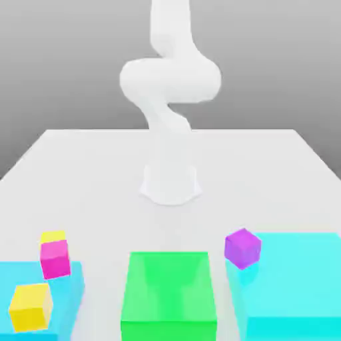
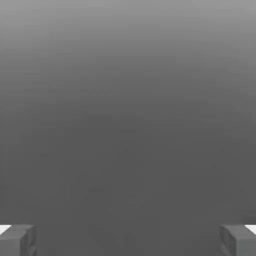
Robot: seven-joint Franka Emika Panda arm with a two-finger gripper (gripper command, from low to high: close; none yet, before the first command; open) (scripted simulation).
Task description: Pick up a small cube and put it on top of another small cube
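We note the end effector open and empty, with the small yellow cube (partly hidden behind the magenta cube) low on the exterior view's left of the arm, so we judge the reach runs downward and that way.

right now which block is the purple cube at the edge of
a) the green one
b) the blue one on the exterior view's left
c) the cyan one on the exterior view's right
c, since the purple cube shows at the far-left corner area of the cyan block, on the exterior view's right, with the green block well off to its left.
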